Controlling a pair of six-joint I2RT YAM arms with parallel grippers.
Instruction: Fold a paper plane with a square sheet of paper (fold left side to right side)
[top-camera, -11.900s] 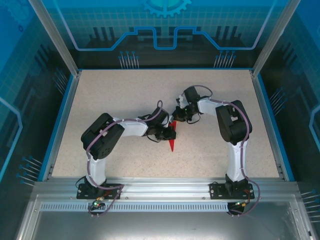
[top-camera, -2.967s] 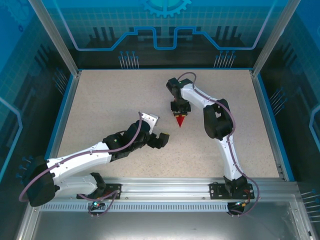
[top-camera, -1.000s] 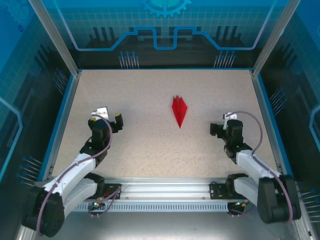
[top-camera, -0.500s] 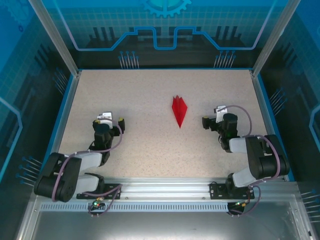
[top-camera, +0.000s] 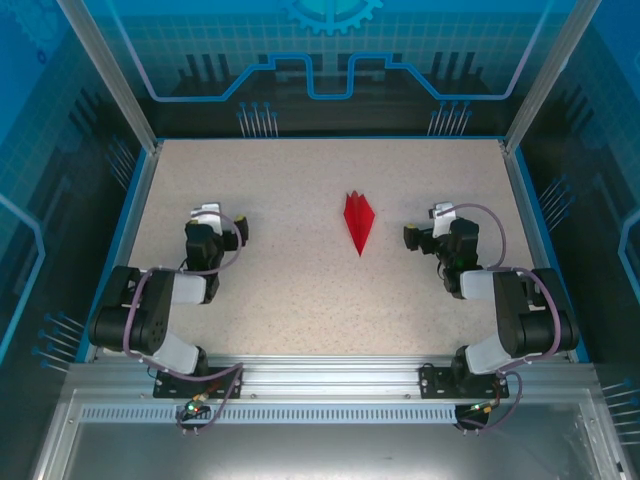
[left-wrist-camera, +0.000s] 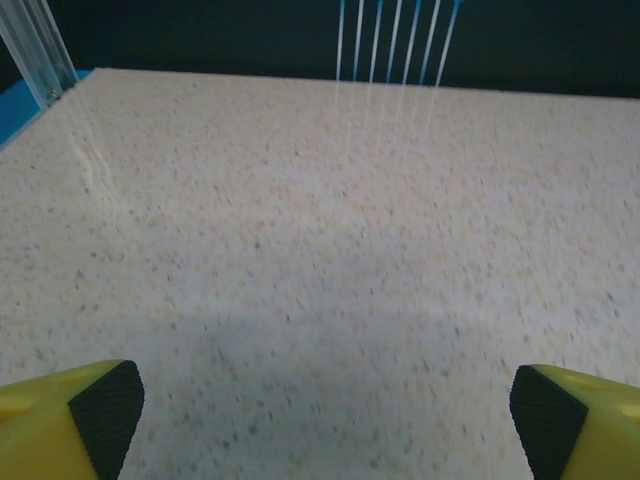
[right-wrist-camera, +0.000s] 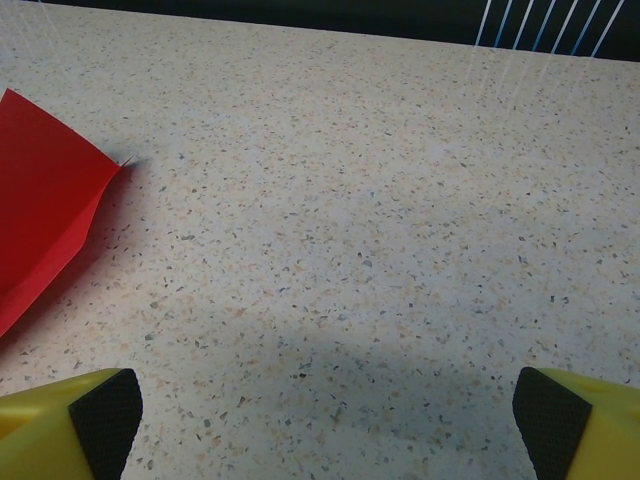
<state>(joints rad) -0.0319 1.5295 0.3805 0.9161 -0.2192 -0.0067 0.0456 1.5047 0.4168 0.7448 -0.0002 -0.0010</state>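
Speckled table (top-camera: 300, 290): paper plane (right-wrist-camera: 40, 200) cropped at right-wrist edge; left tool (top-camera: 222, 222) and right tool (top-camera: 428, 228) released.

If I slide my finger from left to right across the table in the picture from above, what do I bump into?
left tool → plane → right tool

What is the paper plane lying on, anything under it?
The paper plane lies on the speckled table. Whatever its red folded layers cover cannot be seen.
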